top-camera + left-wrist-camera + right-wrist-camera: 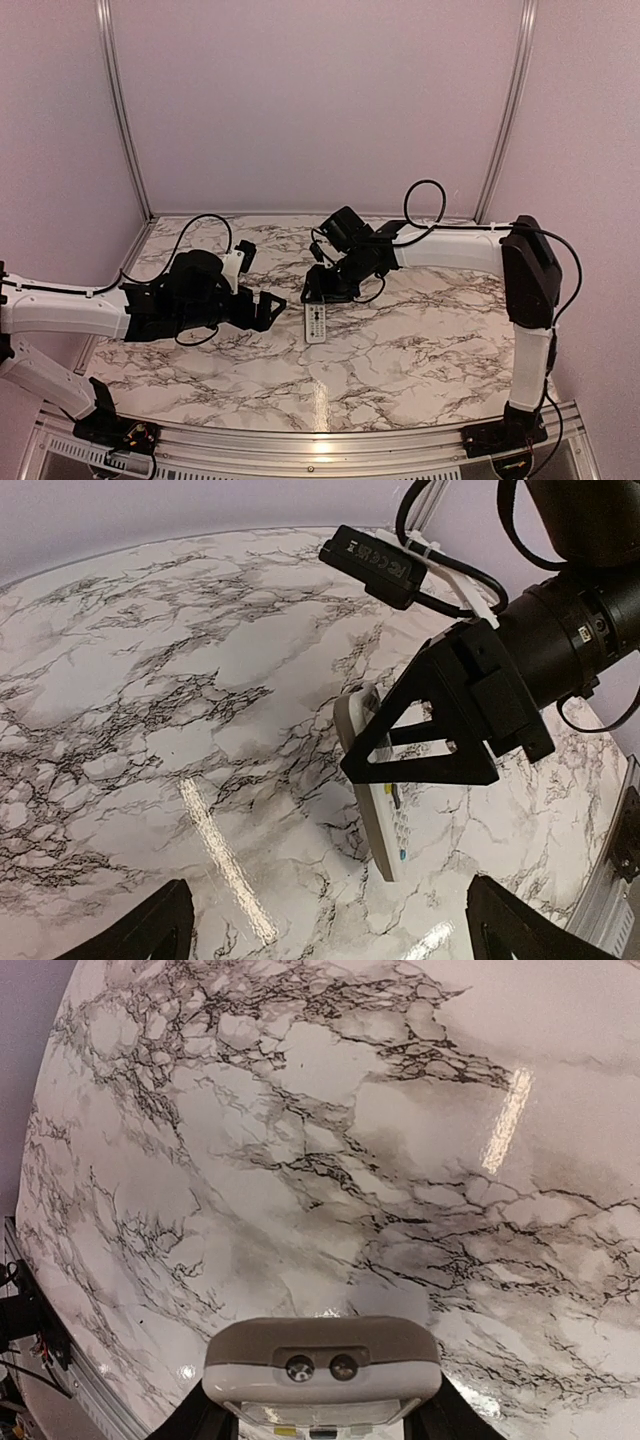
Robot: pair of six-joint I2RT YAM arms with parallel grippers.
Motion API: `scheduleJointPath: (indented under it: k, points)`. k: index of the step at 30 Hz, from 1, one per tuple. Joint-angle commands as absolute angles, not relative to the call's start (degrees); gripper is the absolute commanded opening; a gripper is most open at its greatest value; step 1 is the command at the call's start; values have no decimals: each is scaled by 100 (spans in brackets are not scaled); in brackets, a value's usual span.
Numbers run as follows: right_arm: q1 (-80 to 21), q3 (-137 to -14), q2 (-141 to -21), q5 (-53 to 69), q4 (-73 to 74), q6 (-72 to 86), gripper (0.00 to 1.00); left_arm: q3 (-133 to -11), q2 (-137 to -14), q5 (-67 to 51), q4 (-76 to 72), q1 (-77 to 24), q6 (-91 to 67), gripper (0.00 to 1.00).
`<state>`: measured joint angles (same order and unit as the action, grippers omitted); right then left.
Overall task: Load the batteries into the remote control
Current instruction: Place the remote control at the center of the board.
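Observation:
The remote control [316, 322] is a slim white bar with coloured buttons, held up above the table's middle. My right gripper [325, 290] is shut on its far end. In the right wrist view the remote's grey-topped end [322, 1360] with two small emitters sits between the black fingers [200, 1422]. The left wrist view shows the remote [385, 825] under a triangular right finger [430, 750]. My left gripper [270, 308] stands open just left of the remote, nothing between its fingertips [130, 935]. The batteries are out of view.
The marble table [420, 350] ends at a metal rail [320, 445] along the near edge. Pale walls close the back and sides. The right arm's wrist camera [375, 565] and its black cable [425, 200] hang above the remote.

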<state>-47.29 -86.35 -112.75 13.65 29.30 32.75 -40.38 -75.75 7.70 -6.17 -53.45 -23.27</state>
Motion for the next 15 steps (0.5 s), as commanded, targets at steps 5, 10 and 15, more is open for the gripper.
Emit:
scheduleJointPath:
  k: [5, 10, 15]
  points:
    - [-4606, -9480, -12078, 1489, 3804, 3824, 16, -3735, -7243, 800, -970, -5282, -2411, 99]
    - [-4502, -9657, -12343, 1554, 4267, 3992, 17, -3554, -7048, 898, -1046, -5278, -2474, 99]
    - [-4486, -9970, -12627, 1871, 4617, 4030, 27, -3364, -7031, 906, -1164, -5275, -2521, 99]
